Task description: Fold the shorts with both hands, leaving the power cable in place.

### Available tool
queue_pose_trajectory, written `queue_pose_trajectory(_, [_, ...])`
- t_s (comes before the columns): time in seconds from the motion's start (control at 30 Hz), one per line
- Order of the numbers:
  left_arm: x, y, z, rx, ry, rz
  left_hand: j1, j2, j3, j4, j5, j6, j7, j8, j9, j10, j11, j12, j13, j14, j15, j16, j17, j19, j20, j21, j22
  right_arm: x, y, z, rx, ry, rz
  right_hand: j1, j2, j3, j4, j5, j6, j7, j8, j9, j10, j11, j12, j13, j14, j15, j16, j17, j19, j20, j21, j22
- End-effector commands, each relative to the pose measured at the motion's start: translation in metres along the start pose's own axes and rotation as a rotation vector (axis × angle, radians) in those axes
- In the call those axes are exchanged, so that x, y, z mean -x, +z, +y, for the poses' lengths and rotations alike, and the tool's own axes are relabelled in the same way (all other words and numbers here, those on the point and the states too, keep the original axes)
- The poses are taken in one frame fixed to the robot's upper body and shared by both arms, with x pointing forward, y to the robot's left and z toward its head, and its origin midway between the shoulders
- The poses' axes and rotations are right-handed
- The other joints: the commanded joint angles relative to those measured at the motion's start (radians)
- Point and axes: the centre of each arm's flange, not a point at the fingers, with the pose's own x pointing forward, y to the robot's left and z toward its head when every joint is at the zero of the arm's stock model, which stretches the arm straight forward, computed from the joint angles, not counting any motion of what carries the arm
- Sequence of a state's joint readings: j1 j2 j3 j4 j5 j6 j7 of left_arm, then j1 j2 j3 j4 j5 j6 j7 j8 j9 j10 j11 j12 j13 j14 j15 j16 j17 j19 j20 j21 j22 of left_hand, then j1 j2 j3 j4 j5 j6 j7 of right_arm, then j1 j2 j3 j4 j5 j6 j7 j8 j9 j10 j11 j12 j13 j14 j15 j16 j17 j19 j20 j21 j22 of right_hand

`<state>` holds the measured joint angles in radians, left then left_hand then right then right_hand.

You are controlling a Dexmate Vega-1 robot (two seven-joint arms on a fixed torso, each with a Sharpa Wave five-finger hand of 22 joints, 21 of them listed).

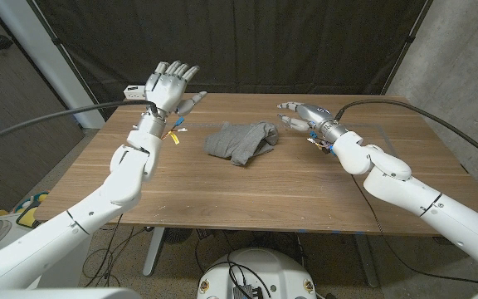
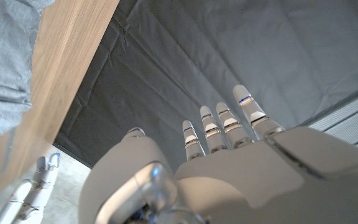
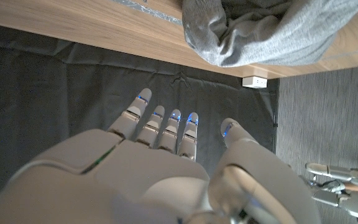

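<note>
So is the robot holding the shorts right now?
No, both the left hand and right hand are open, apart from the gray shorts.

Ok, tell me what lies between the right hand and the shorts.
Nothing: in the head view, only bare table separates the right hand from the gray shorts.

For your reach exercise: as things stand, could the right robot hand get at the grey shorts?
Probably yes: the right robot hand is open beside the shorts, with bare table between them.
</note>
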<state>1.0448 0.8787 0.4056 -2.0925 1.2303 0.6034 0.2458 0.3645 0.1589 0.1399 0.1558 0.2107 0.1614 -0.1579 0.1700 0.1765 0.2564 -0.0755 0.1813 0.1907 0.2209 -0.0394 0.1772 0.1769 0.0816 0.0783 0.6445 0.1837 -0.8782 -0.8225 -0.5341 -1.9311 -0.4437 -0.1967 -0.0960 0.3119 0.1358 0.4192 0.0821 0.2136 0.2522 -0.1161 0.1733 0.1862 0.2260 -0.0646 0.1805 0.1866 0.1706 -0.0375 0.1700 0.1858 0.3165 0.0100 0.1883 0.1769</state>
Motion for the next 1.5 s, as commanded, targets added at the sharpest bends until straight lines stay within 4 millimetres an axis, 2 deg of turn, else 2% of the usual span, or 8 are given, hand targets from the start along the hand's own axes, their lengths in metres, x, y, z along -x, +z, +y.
queue_pose_trajectory(0.03, [0.017,-0.029,-0.008,0.309,-0.125,0.125,-0.023,0.017,0.015,0.003,0.004,-0.05,0.042,0.0,0.001,-0.043,-0.009,-0.001,-0.002,-0.047,-0.01,-0.005,0.001,-0.034,-0.004,-0.019,0.005,0.007,-0.01,-0.001,-0.179,-0.087,-0.018,-0.014,-0.003,-0.004,0.003,-0.005,-0.031,-0.005,-0.004,0.001,-0.026,0.0,-0.008,0.002,-0.025,-0.065,-0.001,0.001,-0.016,-0.004,-0.002,0.001])
queue_pose_trajectory(0.23, [0.022,-0.04,-0.015,0.48,-0.174,0.167,-0.053,0.034,0.044,0.015,0.011,-0.092,0.084,0.002,0.0,-0.098,-0.004,-0.002,-0.004,-0.112,0.002,-0.007,0.0,-0.102,-0.006,-0.051,0.006,0.009,-0.017,0.001,-0.28,-0.111,-0.021,-0.033,-0.016,-0.017,0.01,-0.008,-0.073,0.0,-0.005,0.001,-0.054,0.007,-0.008,0.001,-0.049,-0.054,0.004,0.0,-0.027,-0.008,-0.001,0.001])
queue_pose_trajectory(0.33, [0.024,-0.045,-0.02,0.542,-0.195,0.18,-0.066,0.034,0.053,0.02,0.014,-0.108,0.089,0.001,0.0,-0.121,-0.002,-0.003,-0.006,-0.135,0.003,-0.007,-0.001,-0.125,-0.009,-0.062,0.006,0.011,-0.021,0.002,-0.329,-0.129,-0.023,-0.042,-0.022,-0.023,0.013,-0.008,-0.083,0.002,-0.003,0.001,-0.064,0.006,-0.008,0.001,-0.058,-0.05,0.004,0.0,-0.033,-0.006,-0.001,0.0])
queue_pose_trajectory(0.5, [0.028,-0.054,-0.033,0.728,-0.249,0.203,-0.102,0.033,0.068,0.027,0.02,-0.15,0.1,0.0,-0.001,-0.168,0.018,-0.004,-0.008,-0.182,0.021,-0.007,-0.001,-0.144,-0.01,-0.075,0.006,0.014,-0.031,0.006,-0.435,-0.164,-0.022,-0.052,-0.03,-0.032,0.017,-0.009,-0.095,0.005,-0.003,0.001,-0.072,0.009,-0.007,0.001,-0.063,-0.046,0.006,0.0,-0.036,-0.001,0.0,0.0])
queue_pose_trajectory(0.83, [0.039,-0.065,-0.059,1.051,-0.297,0.234,-0.167,0.032,0.078,0.035,0.032,-0.208,0.12,-0.001,0.0,-0.245,0.04,-0.007,-0.01,-0.259,0.047,-0.009,0.0,-0.189,-0.015,-0.099,0.007,0.014,-0.04,0.01,-0.596,-0.194,-0.021,-0.079,-0.053,-0.054,0.025,-0.009,-0.109,0.011,0.001,0.001,-0.078,0.021,-0.002,0.0,-0.067,-0.036,0.011,0.0,-0.039,0.006,0.002,0.0])
queue_pose_trajectory(1.17, [0.052,-0.068,-0.08,1.28,-0.318,0.236,-0.22,0.038,0.087,0.041,0.051,-0.241,0.135,0.001,-0.001,-0.297,0.058,-0.007,-0.011,-0.304,0.062,-0.006,0.0,-0.216,-0.023,-0.114,0.008,0.016,-0.055,0.02,-0.771,-0.243,-0.018,-0.115,-0.028,-0.06,0.051,0.001,-0.106,0.028,0.011,0.001,-0.065,0.038,0.008,0.0,-0.059,-0.029,0.02,0.001,-0.013,-0.039,0.013,-0.001])
queue_pose_trajectory(1.27, [0.054,-0.068,-0.085,1.348,-0.322,0.233,-0.229,0.039,0.09,0.042,0.056,-0.243,0.137,0.002,-0.001,-0.305,0.061,-0.007,-0.012,-0.309,0.06,-0.005,0.001,-0.217,-0.026,-0.116,0.008,0.016,-0.061,0.022,-0.844,-0.276,-0.023,-0.119,-0.026,-0.062,0.053,0.002,-0.105,0.03,0.012,0.001,-0.063,0.041,0.009,0.0,-0.054,-0.029,0.022,0.001,-0.007,-0.043,0.015,-0.001])
queue_pose_trajectory(1.5, [0.058,-0.063,-0.095,1.457,-0.329,0.221,-0.246,0.039,0.095,0.042,0.064,-0.25,0.149,0.003,-0.001,-0.316,0.064,-0.004,-0.012,-0.32,0.057,-0.003,0.0,-0.219,-0.036,-0.119,0.008,0.021,-0.074,0.023,-0.962,-0.324,-0.024,-0.132,-0.026,-0.066,0.057,0.008,-0.086,0.056,0.02,0.0,-0.04,0.065,0.017,0.0,-0.032,-0.016,0.028,-0.002,0.02,-0.05,0.023,-0.002])
